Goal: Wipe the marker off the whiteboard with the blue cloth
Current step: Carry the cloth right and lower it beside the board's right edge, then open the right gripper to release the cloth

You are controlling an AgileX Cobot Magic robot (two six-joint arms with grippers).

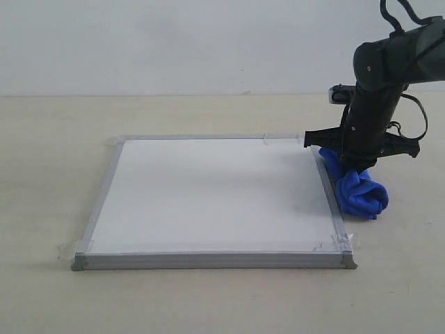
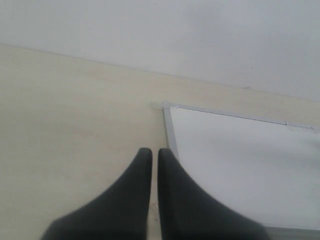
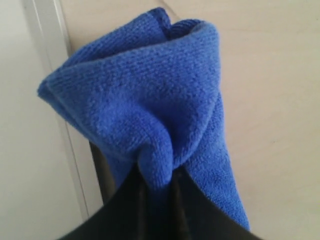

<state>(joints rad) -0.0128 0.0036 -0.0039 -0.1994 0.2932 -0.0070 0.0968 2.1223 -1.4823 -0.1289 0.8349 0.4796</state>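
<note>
— Where was the blue cloth (image 1: pixel 360 191)?

— Bunched up at the right edge of the whiteboard (image 1: pixel 215 202), towards its far corner in the exterior view. Its upper part overlapped the silver frame, and the rest bulged out over the counter (image 1: pixel 208 299) just beside the board.

— Was anything holding it?

— Yes, the right pincer (image 3: pixel 161 200). Its dark fingers were clamped on a pinched fold, and the cloth fanned out beyond the tips. From the exterior view the black arm came down steeply onto it, and the fingers themselves were hidden behind the wrist and the fabric.

— Was the cloth resting on the counter?

— Its lower bulge seemed to be, but I could not tell for certain.

— And the left pincer (image 2: pixel 154 167)?

— Drawn together, with only a sliver between its two dark fingers (image 2: pixel 135 190) and nothing gripped. It hung over bare counter, well away from the board's frame.

— How did the board lie?

— Flat on the pale counter, with clear tape at its corners and its white face plain.
</note>
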